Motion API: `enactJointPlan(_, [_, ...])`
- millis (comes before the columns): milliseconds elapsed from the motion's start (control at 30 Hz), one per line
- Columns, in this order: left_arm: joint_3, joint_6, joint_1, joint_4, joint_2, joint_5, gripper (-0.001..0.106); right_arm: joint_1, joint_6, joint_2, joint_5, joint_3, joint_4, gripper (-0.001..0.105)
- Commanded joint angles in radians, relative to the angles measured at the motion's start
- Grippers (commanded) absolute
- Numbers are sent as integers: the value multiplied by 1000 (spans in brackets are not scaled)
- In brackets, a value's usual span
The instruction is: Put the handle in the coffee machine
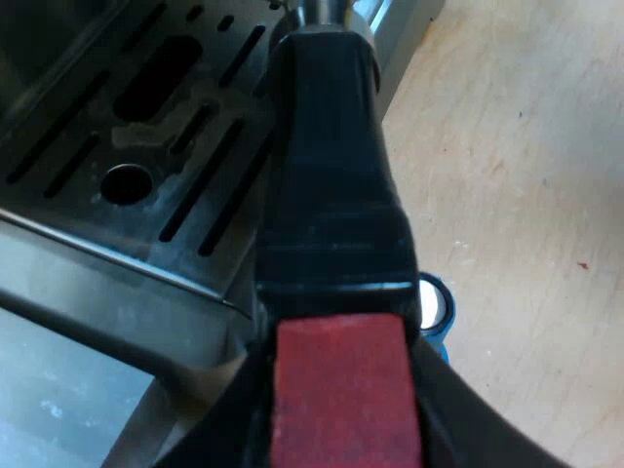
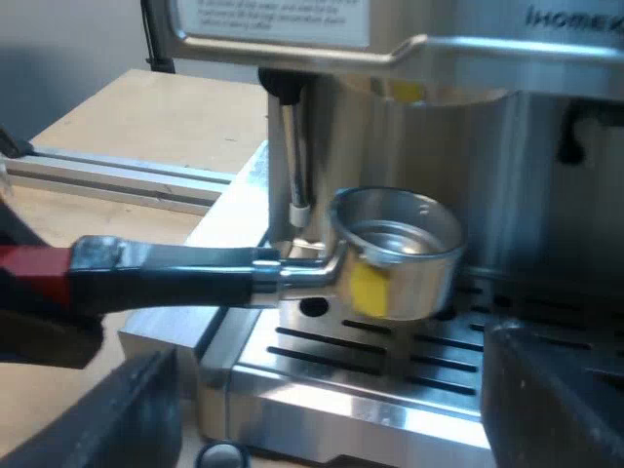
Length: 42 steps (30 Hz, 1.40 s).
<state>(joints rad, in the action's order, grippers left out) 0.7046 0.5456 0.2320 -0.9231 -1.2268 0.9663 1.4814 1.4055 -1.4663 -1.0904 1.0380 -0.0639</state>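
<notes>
The metal holder (image 2: 400,249) hangs level over the drip tray (image 2: 409,375), its open basket just under the espresso machine's (image 2: 507,127) front. Its dark handle (image 1: 331,166) runs back to the red end (image 1: 339,390). My left gripper (image 1: 341,409) is shut on that red end, with a black finger (image 1: 226,429) on each side; in the right wrist view it is the dark shape (image 2: 34,327) around the red end (image 2: 29,268). My right gripper (image 2: 331,419) stands open a little short of the drip tray, nothing between its fingers (image 2: 127,414).
A steam wand (image 2: 291,146) hangs down close beside the basket. The slotted drip tray (image 1: 146,136) lies under the handle. A blue tamper (image 1: 435,307) stands on the wooden table (image 1: 526,195) beside the machine's base. A metal rail (image 2: 127,175) crosses the table farther off.
</notes>
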Motion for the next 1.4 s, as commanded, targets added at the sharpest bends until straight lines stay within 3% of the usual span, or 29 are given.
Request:
enactJointPlan(33, [24, -6, -4, -3, -3, 68, 0, 0, 15, -11, -22, 3, 31, 65])
enactJointPlan(467, [69, -12, -4, 5, -88, 86, 0, -34, 84, -64, -38, 3, 164, 65])
enactJointPlan(833, [81, -3, -4, 35, -88, 112, 0, -106, 80, -83, -27, 3, 221, 65])
enactJointPlan(1067, [81, 3, -4, 44, -88, 127, 0, -115, 82, -155, -35, 3, 385, 64])
enactJointPlan(1400, [81, 61, -4, 110, -88, 156, 0, -115, 192, -190, -35, 3, 480, 64])
